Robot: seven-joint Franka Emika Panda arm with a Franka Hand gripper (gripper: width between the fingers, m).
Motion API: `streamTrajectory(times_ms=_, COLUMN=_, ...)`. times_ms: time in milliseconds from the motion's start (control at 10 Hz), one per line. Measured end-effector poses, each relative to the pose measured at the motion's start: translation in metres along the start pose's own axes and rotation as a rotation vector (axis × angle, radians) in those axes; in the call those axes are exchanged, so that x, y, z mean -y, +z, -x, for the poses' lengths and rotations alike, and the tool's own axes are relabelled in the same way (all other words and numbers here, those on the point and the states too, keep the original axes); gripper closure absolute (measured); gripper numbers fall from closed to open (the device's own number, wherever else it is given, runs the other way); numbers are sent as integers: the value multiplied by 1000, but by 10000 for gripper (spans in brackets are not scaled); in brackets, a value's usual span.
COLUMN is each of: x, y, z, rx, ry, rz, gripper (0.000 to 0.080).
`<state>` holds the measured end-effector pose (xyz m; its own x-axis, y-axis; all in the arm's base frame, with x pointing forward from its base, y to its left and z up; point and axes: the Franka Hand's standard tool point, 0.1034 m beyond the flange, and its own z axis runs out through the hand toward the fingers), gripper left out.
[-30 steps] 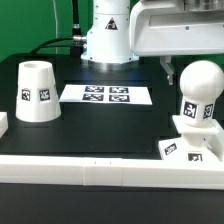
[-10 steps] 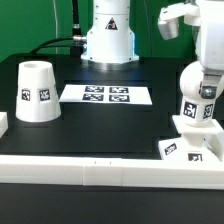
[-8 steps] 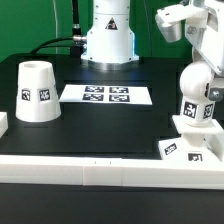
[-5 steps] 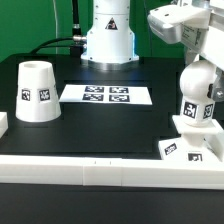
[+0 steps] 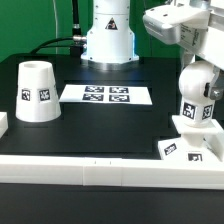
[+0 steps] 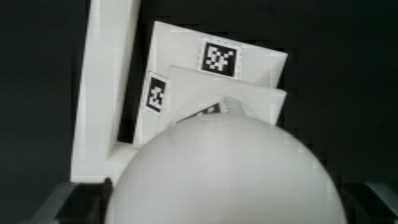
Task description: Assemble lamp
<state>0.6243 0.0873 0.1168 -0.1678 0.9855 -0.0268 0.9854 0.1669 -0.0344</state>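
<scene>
Going from the exterior view's left: the shade (image 5: 35, 90) sits wide end down on the black bench (image 5: 90, 125), well apart from everything else. Next, the marker board (image 5: 105, 95) lies flat mid-bench. Over on the right the bulb (image 5: 200, 92) stands upright on the base (image 5: 192, 132), and the frame cuts off the base's right edge. The arm (image 5: 185, 25) hangs right over the bulb head and leaves most of its top in view, and one fingertip shows at its right side. Wrist view is mostly blurry bulb dome with just a dark sliver of the fingers (image 6: 75, 203) beside it, but they're pinching the bulb
</scene>
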Motion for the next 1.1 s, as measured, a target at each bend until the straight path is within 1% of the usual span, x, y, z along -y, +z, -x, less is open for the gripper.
streamTrajectory(times_ms=100, x=0, y=0, z=0, rx=-7, ry=65, rz=-2, gripper=223)
streamTrajectory(times_ms=200, x=1, y=0, z=3, rx=-17, ry=193, rz=-6, gripper=223)
streamTrajectory(times_ms=400, x=3, y=1, z=4, rx=-39, ry=447, rz=-22, gripper=223)
streamTrajectory(times_ms=500, x=4, y=1, z=5, rx=-37, ry=522, rz=-34, gripper=222)
streamTrajectory(times_ms=600, x=4, y=1, z=5, rx=-40, ry=641, rz=-38, gripper=222)
streamTrajectory(times_ms=1100, x=4, y=2, z=4, rx=-36, ry=952, rz=-44, gripper=220)
